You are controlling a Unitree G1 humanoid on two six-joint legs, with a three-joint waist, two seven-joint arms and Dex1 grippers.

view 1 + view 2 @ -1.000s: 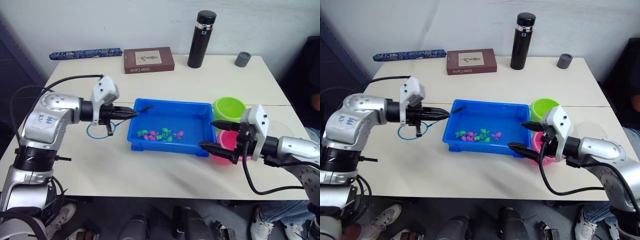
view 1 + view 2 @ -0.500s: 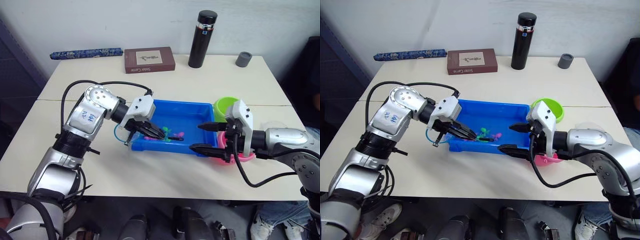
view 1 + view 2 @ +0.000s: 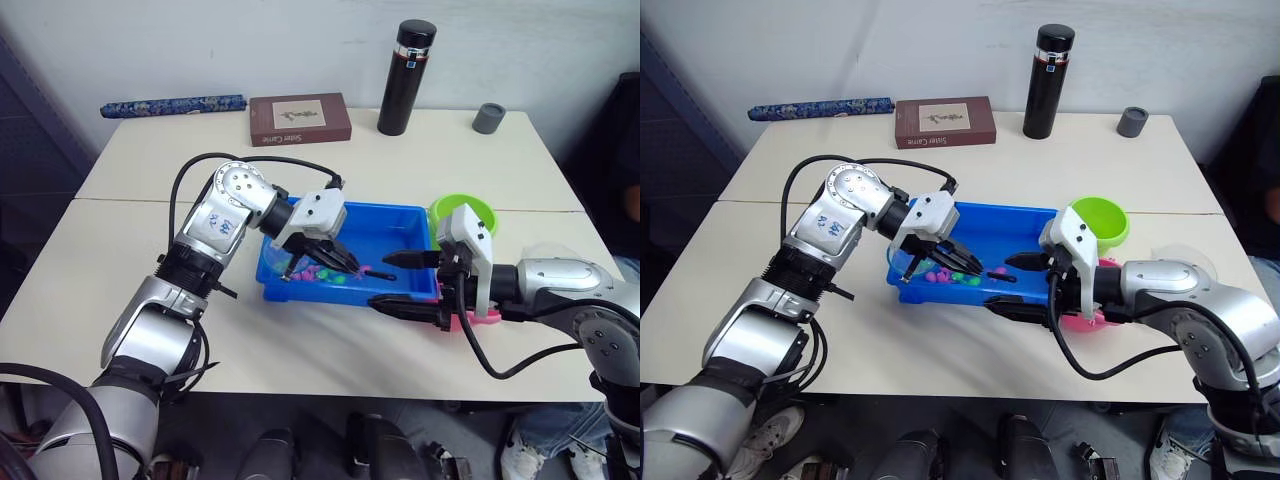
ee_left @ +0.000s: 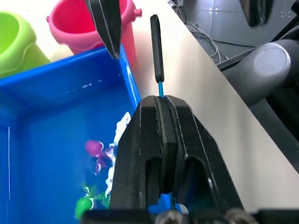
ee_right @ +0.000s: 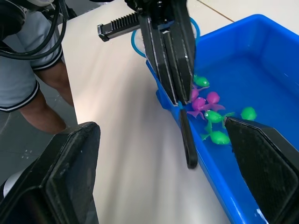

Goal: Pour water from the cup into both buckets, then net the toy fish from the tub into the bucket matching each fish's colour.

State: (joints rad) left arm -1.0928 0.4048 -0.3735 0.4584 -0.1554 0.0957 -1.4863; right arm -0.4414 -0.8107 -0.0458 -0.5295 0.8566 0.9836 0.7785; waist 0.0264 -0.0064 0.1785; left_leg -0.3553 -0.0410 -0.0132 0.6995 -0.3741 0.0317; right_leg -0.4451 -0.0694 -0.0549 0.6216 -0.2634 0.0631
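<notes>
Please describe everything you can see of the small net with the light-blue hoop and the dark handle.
The small net with a light-blue round hoop and thin dark straight handle is clamped in the left gripper, whose two black fingers are shut on the handle. The dark handle tip juts out past the fingers, over the near rim of the shallow bright-blue plastic tub. The hoop sits behind the gripper, at the tub's left end. The mesh cannot be made out.
</notes>
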